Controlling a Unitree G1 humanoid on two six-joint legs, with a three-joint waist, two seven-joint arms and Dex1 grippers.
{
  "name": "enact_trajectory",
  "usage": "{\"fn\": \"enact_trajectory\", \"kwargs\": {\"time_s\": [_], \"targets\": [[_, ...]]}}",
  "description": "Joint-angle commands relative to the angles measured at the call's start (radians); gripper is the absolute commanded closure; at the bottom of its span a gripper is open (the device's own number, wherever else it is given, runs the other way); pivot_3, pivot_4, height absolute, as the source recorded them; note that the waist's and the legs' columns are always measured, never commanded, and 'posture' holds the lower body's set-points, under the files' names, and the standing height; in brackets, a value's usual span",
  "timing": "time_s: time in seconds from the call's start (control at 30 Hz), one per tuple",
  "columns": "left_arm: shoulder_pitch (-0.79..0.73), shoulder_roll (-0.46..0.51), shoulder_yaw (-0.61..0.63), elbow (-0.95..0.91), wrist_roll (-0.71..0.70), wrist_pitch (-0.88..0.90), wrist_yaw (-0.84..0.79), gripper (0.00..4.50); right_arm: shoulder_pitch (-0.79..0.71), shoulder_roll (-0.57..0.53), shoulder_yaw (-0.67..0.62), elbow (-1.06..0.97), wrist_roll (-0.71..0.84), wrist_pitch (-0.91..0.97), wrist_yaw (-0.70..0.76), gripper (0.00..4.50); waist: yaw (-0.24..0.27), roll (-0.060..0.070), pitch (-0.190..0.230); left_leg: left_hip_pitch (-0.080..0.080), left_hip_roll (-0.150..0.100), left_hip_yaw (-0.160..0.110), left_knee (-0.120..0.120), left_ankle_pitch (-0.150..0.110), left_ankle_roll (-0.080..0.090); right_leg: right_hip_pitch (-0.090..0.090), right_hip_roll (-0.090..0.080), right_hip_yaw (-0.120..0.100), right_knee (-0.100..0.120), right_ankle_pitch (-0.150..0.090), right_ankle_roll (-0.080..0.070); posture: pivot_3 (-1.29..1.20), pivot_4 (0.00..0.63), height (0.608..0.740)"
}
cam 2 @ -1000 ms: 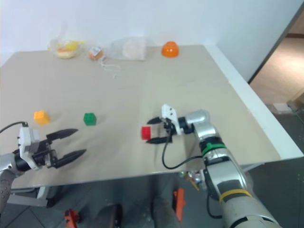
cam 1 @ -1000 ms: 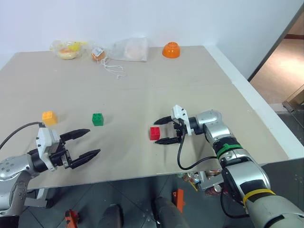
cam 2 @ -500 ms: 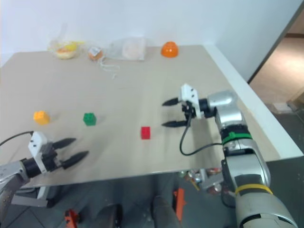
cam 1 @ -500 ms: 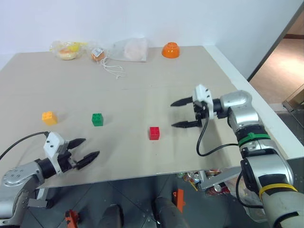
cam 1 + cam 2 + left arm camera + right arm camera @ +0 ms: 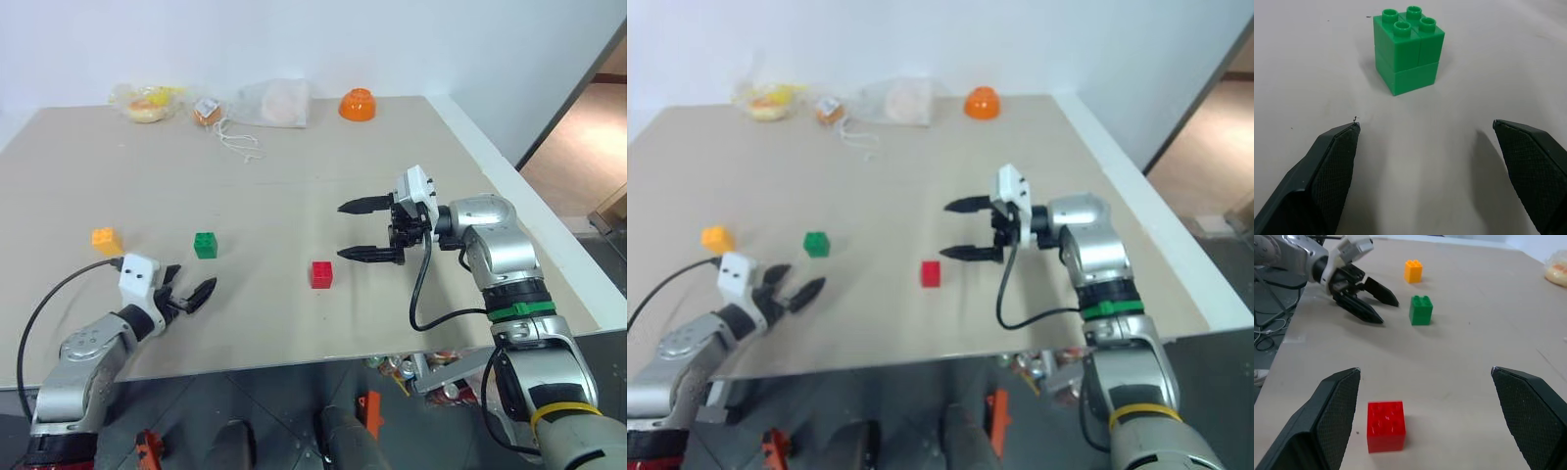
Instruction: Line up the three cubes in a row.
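Observation:
Three cubes rest apart on the tan table (image 5: 294,186): the yellow-orange cube (image 5: 106,240) at the left, the green cube (image 5: 205,245) a little right of it, and the red cube (image 5: 320,274) near the middle. My left gripper (image 5: 191,281) is open, low over the table near the front edge, pointing at the green cube (image 5: 1408,49), which lies just beyond its fingertips. My right gripper (image 5: 341,230) is open and empty, raised above the table to the right of the red cube (image 5: 1386,425) and pointing left.
An orange bowl (image 5: 357,104), clear plastic bags (image 5: 274,101) with food and a loose white string (image 5: 235,142) lie along the far edge. The table's white right rim (image 5: 509,186) borders a drop to the floor.
My right gripper, open around the red cube a second ago, has lifted up and back, leaving the cube on the table. My left gripper has moved forward and turned toward the green cube.

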Motion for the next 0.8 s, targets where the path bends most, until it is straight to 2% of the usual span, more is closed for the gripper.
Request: {"fn": "enact_trajectory", "kwargs": {"time_s": [0.03, 0.4, 0.67, 0.8], "targets": [[-0.043, -0.021, -0.018, 0.025, 0.022, 0.004, 0.034, 0.00, -0.001, -0.012, -0.025, -0.060, 0.034, 0.018, -0.017, 0.05, 0.005, 0.000, 0.000, 0.000, 0.000, 0.000, 0.000, 0.001, 0.001, 0.001, 0.000, 0.000, 0.000, 0.000, 0.000, 0.00, 0.150, 0.740], [-0.221, -0.098, -0.050, 0.144, 0.086, 0.017, 0.142, 0.00, 0.005, -0.015, -0.021, -0.067, 0.039, 0.023, -0.034, 0.05, 0.013, 0.000, 0.000, 0.000, -0.001, 0.000, 0.001, 0.007, 0.001, 0.001, 0.000, 0.000, 0.000, 0.003, -0.002, 0.00, 0.150, 0.740], [-0.264, -0.114, -0.085, 0.148, 0.110, 0.033, 0.150, 0.00, 0.000, -0.014, -0.018, -0.057, 0.037, 0.015, -0.037, 0.05, 0.013, 0.000, 0.000, -0.002, -0.001, 0.000, -0.002, 0.006, 0.000, -0.001, 0.000, 0.000, 0.000, 0.003, 0.001, 0.00, 0.150, 0.740], [-0.263, -0.114, -0.074, 0.150, 0.122, 0.038, 0.171, 1.11, -0.001, -0.014, -0.018, -0.047, 0.033, 0.008, -0.040, 0.00, 0.013, 0.000, 0.000, -0.002, -0.001, 0.000, -0.002, 0.006, 0.000, -0.001, 0.000, 0.000, 0.000, 0.003, 0.001, 0.00, 0.150, 0.740]]}}
